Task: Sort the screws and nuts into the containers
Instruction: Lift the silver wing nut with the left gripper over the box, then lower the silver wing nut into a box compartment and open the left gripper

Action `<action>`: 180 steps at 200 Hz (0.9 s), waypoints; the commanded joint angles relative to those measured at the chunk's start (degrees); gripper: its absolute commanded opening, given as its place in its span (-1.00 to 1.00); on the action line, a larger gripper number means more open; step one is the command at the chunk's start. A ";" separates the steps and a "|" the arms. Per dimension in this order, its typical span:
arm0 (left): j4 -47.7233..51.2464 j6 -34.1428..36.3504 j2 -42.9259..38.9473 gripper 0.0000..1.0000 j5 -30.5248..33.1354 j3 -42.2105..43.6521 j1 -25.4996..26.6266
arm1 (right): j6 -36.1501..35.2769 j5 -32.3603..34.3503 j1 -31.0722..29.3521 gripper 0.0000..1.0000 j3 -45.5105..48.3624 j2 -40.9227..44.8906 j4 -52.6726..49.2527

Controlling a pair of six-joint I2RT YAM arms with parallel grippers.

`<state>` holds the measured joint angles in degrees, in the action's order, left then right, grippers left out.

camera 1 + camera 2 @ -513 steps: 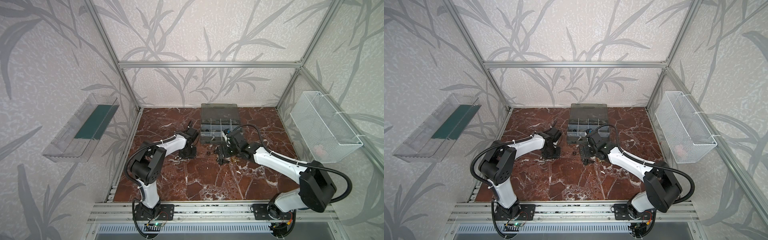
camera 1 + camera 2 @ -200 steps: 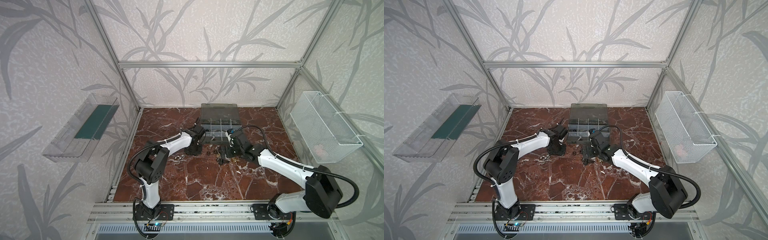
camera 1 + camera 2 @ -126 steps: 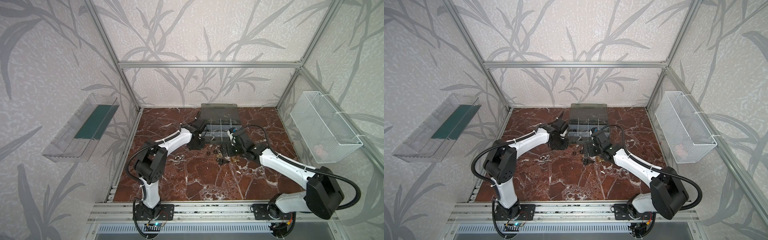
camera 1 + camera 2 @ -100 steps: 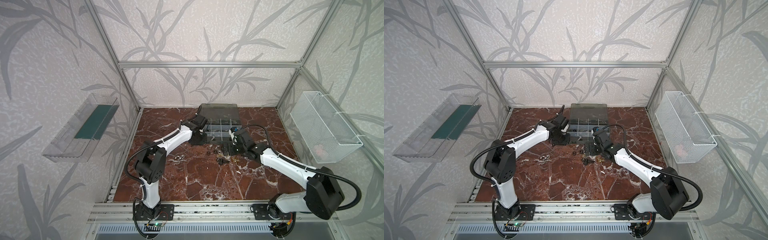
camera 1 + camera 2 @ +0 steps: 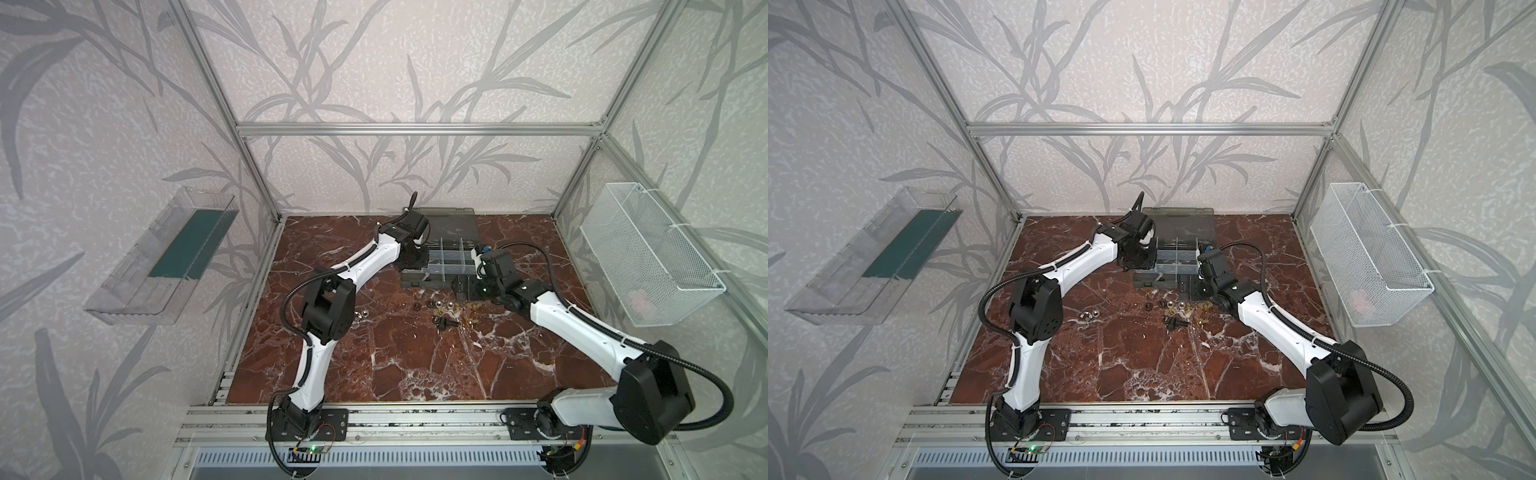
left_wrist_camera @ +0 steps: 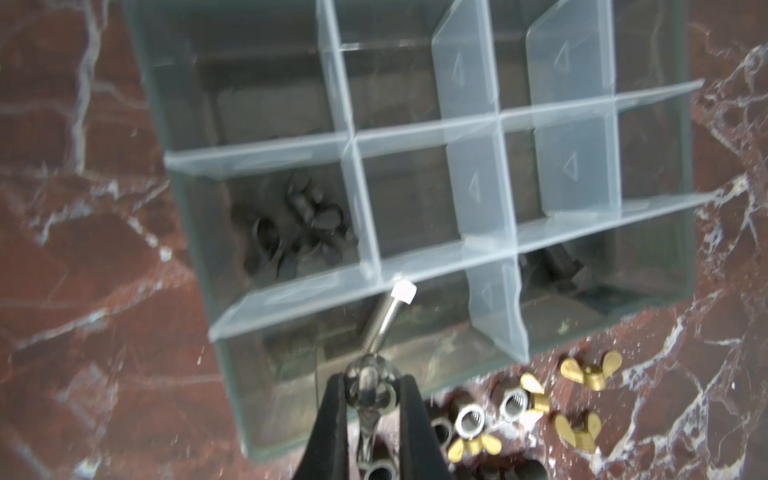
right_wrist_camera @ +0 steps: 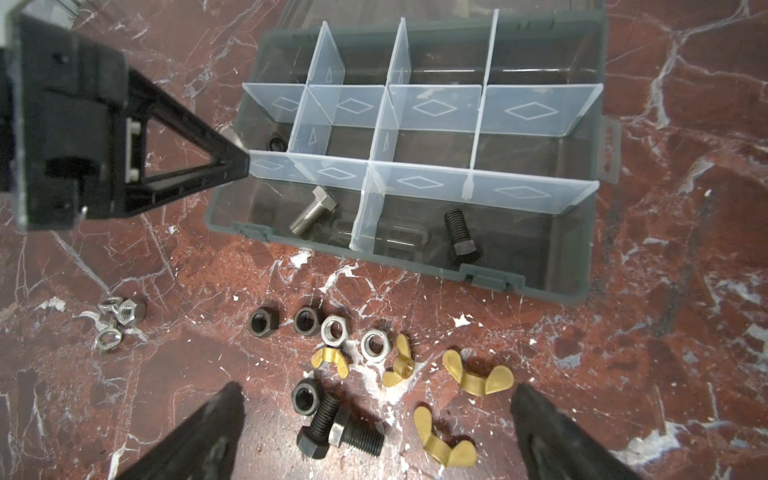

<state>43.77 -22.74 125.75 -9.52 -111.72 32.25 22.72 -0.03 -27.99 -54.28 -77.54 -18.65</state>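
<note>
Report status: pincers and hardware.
Left pincer shut on silver nut, at the containers' edge. Right pincer open above loose nuts and black screws. Nothing in the way.

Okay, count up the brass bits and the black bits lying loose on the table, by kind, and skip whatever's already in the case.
Brass wing nuts: 4
Black hex nuts: 3
Black bolts: 2
Total in view: 9
</note>
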 commanded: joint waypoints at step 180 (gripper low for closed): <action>4.28 3.13 10.36 -0.70 0.63 -17.21 0.62 | 0.29 -1.94 3.87 0.98 -0.09 2.09 -1.32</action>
<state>45.91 -20.91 140.20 -10.48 -128.29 32.62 22.72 -1.34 -24.36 -54.28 -77.47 -19.77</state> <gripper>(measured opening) 0.128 0.991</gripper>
